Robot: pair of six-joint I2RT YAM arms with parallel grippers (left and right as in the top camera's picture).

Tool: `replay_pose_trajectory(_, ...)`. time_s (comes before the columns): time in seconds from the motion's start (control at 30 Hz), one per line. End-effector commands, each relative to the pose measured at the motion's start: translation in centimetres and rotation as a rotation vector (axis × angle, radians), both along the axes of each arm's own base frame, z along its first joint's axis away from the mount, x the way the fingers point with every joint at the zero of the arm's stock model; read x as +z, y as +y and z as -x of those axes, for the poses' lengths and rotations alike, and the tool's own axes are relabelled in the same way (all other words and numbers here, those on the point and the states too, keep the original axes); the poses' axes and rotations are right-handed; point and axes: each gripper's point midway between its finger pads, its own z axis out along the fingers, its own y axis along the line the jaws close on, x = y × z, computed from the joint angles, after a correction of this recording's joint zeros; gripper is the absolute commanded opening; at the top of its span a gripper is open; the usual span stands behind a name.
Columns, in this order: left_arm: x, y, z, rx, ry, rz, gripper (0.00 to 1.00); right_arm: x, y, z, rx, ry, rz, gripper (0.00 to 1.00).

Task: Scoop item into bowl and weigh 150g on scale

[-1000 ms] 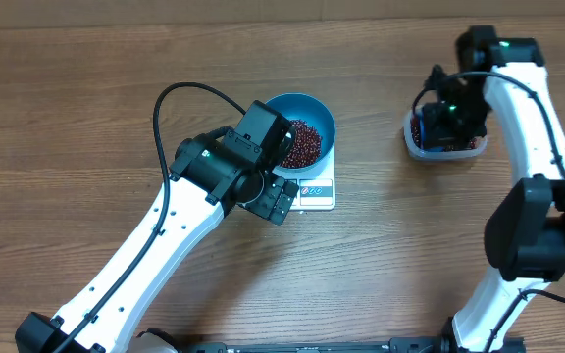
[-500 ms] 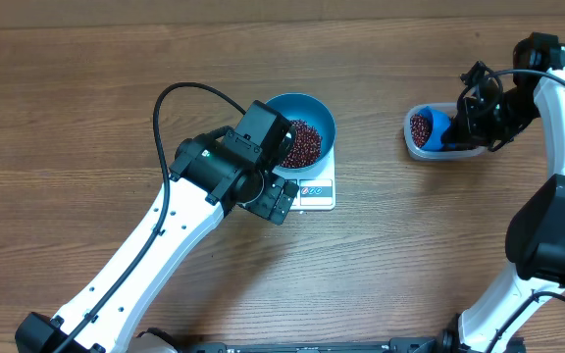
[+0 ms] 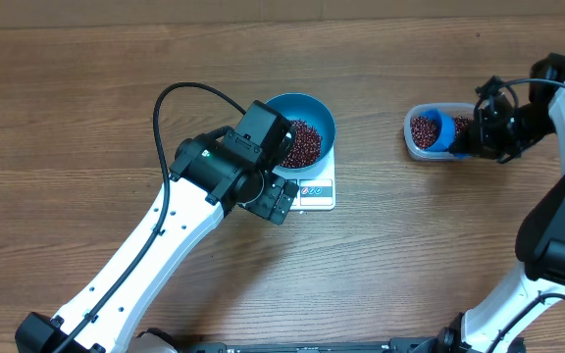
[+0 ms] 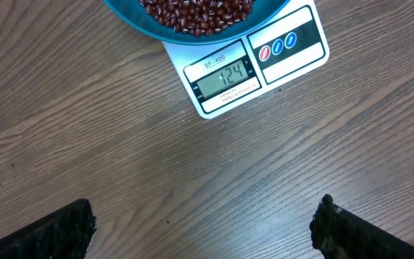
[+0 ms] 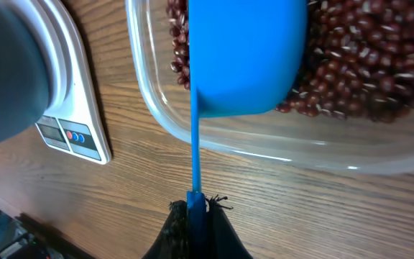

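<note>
The blue bowl (image 3: 314,110) stands on the white scale (image 3: 319,193) and holds a heap of red-brown beans (image 3: 300,144). In the left wrist view the scale (image 4: 293,50) shows 124 on its display, under the bowl (image 4: 142,25). My left gripper (image 3: 280,201) hangs open just in front of the scale, with only bare wood between its fingers (image 4: 60,230). My right gripper (image 3: 479,132) is shut on the thin handle of a blue scoop (image 5: 246,57). The scoop's cup sits in a clear tub (image 3: 415,147) among more beans (image 5: 365,65).
The clear tub (image 5: 264,147) stands at the right of the wooden table, about a hand's width from the scale (image 5: 70,93). The left arm and its black cable (image 3: 179,98) lie over the table's left middle. The right arm reaches in from the right edge.
My right gripper has drawn back to the right from above the tub, which now shows with the scoop's cup in it. The left arm, bowl and scale have not moved.
</note>
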Motion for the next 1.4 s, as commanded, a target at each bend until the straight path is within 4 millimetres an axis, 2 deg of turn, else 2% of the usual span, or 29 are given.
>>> replay_pose_trajectory(0.0,0.0,0.0,-0.1,0.019,0.005,0.008,1.00,0.6,-0.1,0.0,-0.004,-0.039,-0.083,0.04)
replay_pose_trajectory(0.33,0.0,0.0,-0.1,0.019,0.005,0.008,1.00,1.2,-1.2,0.3,-0.064,-0.043,-0.141,0.04)
replay_pose_trajectory(0.47,0.0,0.0,-0.1,0.019,0.005,0.008,0.99,2.6,-1.0,0.5,-0.042,-0.114,-0.245,0.04)
replay_pose_trajectory(0.7,0.0,0.0,-0.1,0.019,0.005,0.008,0.99,3.3,-2.7,1.1,-0.111,-0.123,-0.289,0.04)
replay_pose_trajectory(0.87,0.0,0.0,-0.1,0.019,0.005,0.008,1.00,3.6,-2.9,1.2,-0.131,-0.122,-0.315,0.04)
replay_pose_trajectory(0.93,0.0,0.0,-0.1,0.019,0.005,0.008,1.00,4.1,-2.5,1.2,-0.122,-0.139,-0.343,0.04)
replay_pose_trajectory(1.13,0.0,0.0,-0.1,0.019,0.005,0.008,1.00,7.5,-0.2,0.8,-0.077,-0.279,-0.533,0.04)
replay_pose_trajectory(1.23,0.0,0.0,-0.1,0.019,0.005,0.008,1.00,8.1,0.8,0.4,-0.062,-0.293,-0.565,0.04)
replay_pose_trajectory(1.3,0.0,0.0,-0.1,0.019,0.005,0.008,0.99,8.3,2.4,0.2,-0.023,-0.290,-0.578,0.04)
replay_pose_trajectory(1.37,0.0,0.0,-0.1,0.019,0.005,0.008,0.99,8.6,4.8,0.0,0.055,-0.307,-0.589,0.04)
